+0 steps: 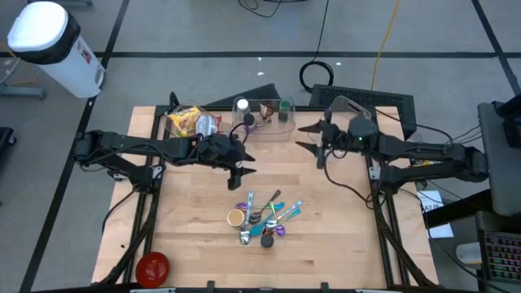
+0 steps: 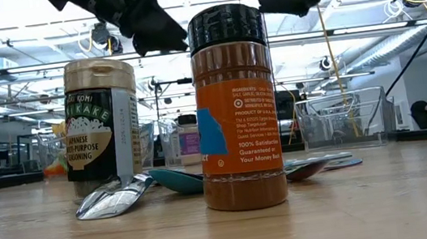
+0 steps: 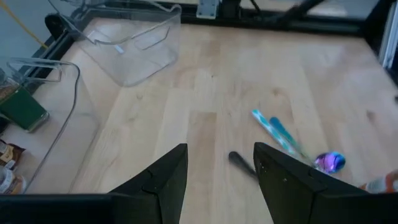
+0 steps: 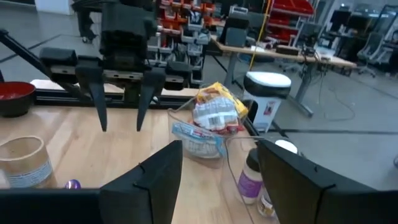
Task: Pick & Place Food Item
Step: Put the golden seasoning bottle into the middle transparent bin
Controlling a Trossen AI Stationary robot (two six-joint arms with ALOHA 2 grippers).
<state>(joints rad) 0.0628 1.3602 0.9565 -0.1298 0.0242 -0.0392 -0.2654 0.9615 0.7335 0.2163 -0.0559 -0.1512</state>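
Jars (image 1: 236, 217) untouched — grippers empty, aloft.

Table (image 1: 326, 236): pale, matt wood. Bins (image 1: 264, 122): clear plastic. Spoon (image 2: 113, 199): glossy, probably metal. Spice jar (image 2: 236, 108): plastic, ribbed black cap.

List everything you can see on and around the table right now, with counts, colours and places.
Spice jar: one, orange with black cap, in the centre pile.
Furikake jar: one, dark label, gold lid, beside the spice jar.
Spoons: several, blue, teal, purple and silver, in the centre pile.
Snack bags: a few, yellow and silver, in the back-left clear bin.
Clear bin: one, back centre, holding a white-lidded bottle and a green item.
Red bowl: one, front-left corner.
White bin: one, on the floor, back left.
Left gripper: open, empty, above table centre.
Right gripper: open, empty, near the back bins.
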